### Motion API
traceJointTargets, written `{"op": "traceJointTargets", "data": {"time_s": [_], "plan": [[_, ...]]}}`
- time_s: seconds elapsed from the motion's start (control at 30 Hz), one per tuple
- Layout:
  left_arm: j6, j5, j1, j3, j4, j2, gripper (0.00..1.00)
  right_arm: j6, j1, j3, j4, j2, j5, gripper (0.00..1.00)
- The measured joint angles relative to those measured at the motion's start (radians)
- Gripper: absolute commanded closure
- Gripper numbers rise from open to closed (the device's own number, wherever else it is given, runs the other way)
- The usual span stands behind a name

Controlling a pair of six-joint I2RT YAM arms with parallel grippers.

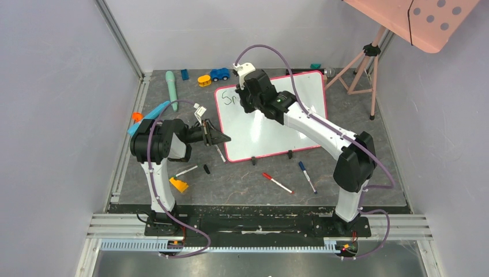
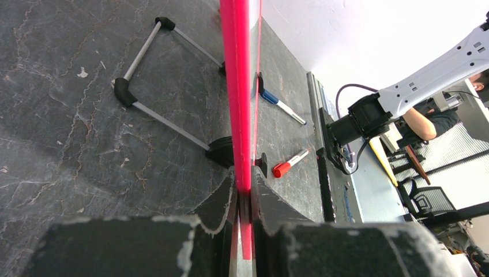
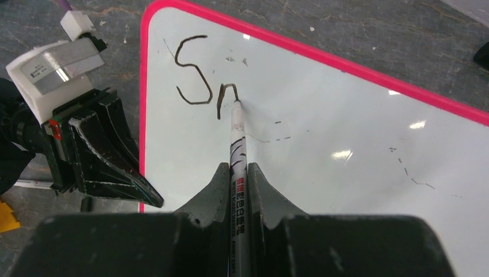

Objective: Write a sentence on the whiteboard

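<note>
One whiteboard (image 1: 254,135), two arms, five markers. The pink-framed whiteboard (image 3: 346,115) sits at the middle rear of the dark table, skewed to the table's edges, its two black feet toward the arms.

The left gripper (image 1: 222,138) is clamped on the board's left edge. In the left wrist view the red frame (image 2: 236,86) runs straight down between the closed fingers (image 2: 222,199).

The right gripper (image 3: 237,170) is pinched tight around a white-barrelled marker (image 3: 237,144). Its tip touches the board at the upper left corner, on the second letter. The sentence (image 3: 204,78) amounts to two black characters, an "S" and a partly formed "n" or "m".

Four more markers lie loose in front of the board:
- a red-capped marker (image 1: 278,183)
- a blue-capped marker (image 1: 307,176)
- a third marker (image 1: 219,152) at the board's lower left corner
- a fourth marker (image 1: 185,171) near the left arm, beside a small black cap (image 1: 206,168)

Behind the board's left corner are one teal stick (image 1: 171,89), one blue block (image 1: 184,74), one yellow toy (image 1: 204,80) and one blue toy car (image 1: 219,74). One pink tripod (image 1: 363,66) stands at the right rear.
</note>
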Motion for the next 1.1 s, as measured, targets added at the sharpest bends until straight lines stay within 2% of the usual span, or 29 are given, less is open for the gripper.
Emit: {"op": "traceJointTargets", "data": {"time_s": [0.23,0.47,1.1], "plan": [[0.000,0.000,0.000,0.000,0.000,0.000,0.98,0.004,-0.001,-0.083,0.012,-0.043,-0.014,1.00],[0.000,0.000,0.000,0.000,0.000,0.000,0.98,0.004,-0.001,-0.086,0.011,-0.045,-0.014,1.00],[0.000,0.000,0.000,0.000,0.000,0.000,0.98,0.000,-0.035,0.039,-0.014,0.005,-0.011,1.00]]}}
